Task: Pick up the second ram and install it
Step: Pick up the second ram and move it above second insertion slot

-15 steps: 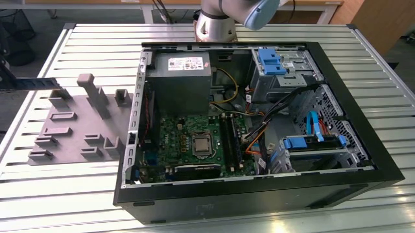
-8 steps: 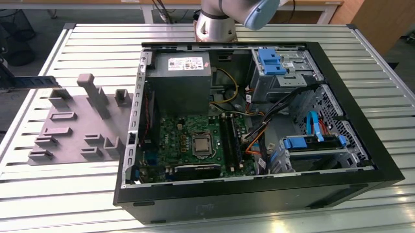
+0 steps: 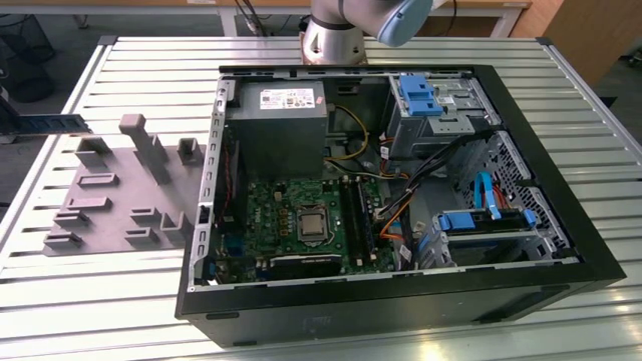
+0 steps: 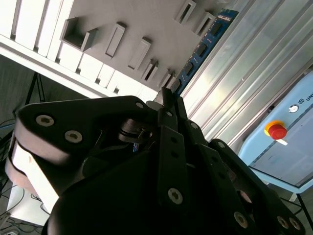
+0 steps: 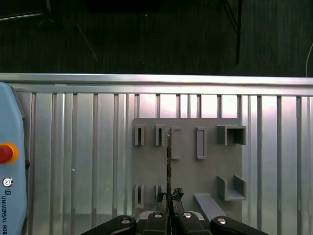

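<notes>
The second ram [image 3: 48, 123] is a slim blue stick with black chips, held in the air above the table's edge at the exterior view's left, beyond the grey holder tray [image 3: 110, 199]. My gripper [image 5: 169, 199] is shut on one end of it. In the second wrist view the ram [image 4: 201, 48] reaches out from the fingertips [image 4: 166, 98] over the tray [image 4: 122, 22]. In the first wrist view the ram [image 5: 168, 159] stands edge-on above the tray [image 5: 208, 169]. The green motherboard [image 3: 291, 214] with its long black slots [image 3: 354, 214] lies inside the open computer case [image 3: 401, 301].
The case also holds a grey power-supply box [image 3: 279, 124], blue drive brackets [image 3: 419, 94] and cable bundles [image 3: 401, 203]. The arm's base [image 3: 336, 34] stands behind the case. A light blue pendant with a red button [image 5: 5, 152] lies on the slatted metal table [image 5: 73, 147].
</notes>
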`<state>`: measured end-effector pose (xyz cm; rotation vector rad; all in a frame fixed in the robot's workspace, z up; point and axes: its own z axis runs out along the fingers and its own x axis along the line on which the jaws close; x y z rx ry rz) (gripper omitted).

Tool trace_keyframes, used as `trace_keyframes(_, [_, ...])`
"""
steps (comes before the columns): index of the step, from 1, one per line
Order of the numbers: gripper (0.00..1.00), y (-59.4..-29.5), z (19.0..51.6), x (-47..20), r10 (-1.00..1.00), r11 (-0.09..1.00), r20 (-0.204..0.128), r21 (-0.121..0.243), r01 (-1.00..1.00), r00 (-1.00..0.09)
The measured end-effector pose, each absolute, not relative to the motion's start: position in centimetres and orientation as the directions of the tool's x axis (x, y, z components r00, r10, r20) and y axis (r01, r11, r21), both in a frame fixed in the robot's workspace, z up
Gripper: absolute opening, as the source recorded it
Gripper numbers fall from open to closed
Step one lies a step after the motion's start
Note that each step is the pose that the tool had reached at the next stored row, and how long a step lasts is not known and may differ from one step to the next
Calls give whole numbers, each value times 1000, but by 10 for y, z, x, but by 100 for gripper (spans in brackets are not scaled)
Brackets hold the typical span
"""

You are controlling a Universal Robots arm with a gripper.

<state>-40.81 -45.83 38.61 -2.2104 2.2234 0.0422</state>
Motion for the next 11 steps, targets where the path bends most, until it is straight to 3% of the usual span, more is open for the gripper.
trace_keyframes(11, [14, -458, 392, -408, -1000, 6, -23, 15, -1000, -6])
